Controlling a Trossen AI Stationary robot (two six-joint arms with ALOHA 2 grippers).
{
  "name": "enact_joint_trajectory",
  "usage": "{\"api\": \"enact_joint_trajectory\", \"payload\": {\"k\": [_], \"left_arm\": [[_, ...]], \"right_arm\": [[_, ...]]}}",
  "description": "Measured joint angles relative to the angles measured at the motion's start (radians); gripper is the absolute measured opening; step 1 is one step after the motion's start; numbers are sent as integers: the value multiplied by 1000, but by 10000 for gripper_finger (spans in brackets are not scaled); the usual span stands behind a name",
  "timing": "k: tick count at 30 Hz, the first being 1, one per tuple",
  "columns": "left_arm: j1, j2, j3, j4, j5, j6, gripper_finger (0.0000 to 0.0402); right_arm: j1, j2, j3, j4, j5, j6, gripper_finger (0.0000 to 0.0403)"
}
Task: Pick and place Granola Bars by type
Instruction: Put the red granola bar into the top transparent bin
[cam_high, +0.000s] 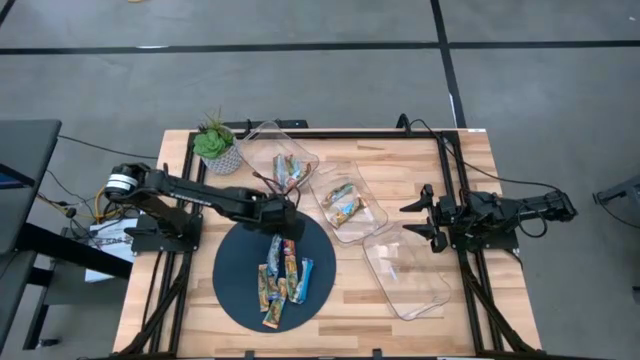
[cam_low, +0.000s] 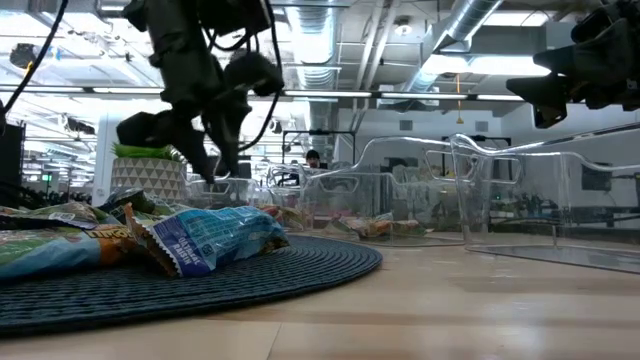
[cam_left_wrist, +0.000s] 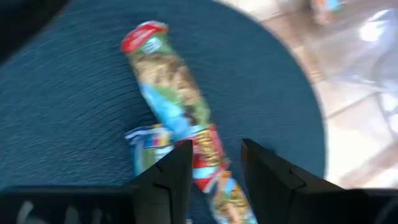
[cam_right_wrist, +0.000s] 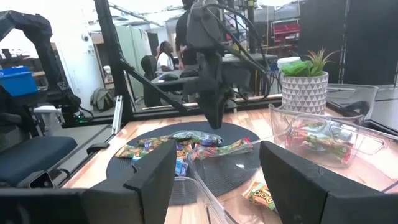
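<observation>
granola bar (cam_left_wrist: 186, 118) beneath left gripper (cam_left_wrist: 216, 163)

A: Bench (cam_high: 470, 300), light wood. Items resting directly on it?
B: Round dark mat (cam_high: 232, 270), the landmark. Potted plant (cam_high: 216, 147) beyond the mat; three clear trays (cam_high: 405, 272) in a diagonal row just beside it, toward the right arm.

I'm in a robotics lab or industrial workshop. Exposed ducts and pipes (cam_low: 470, 30) run overhead with strip lights (cam_low: 250, 95). Grey concrete floor (cam_high: 300, 85) marked with black tape lines. My wooden worktop (cam_high: 350, 310) sits on a black metal frame (cam_high: 470, 300). Behind it: more frames, a blue bin (cam_right_wrist: 15, 81), seated people (cam_right_wrist: 163, 59) at desks.
</observation>
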Motion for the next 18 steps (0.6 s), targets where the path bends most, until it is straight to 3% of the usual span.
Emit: {"api": "enact_joint_trajectory", "payload": {"k": [9,18], "left_arm": [[12,34,-6,0,-44,3,128],[19,102,-6,35,-5,151,158]], "right_arm": [[0,0,0,0,0,0,224],[0,-1,0,0,0,0,224]]}}
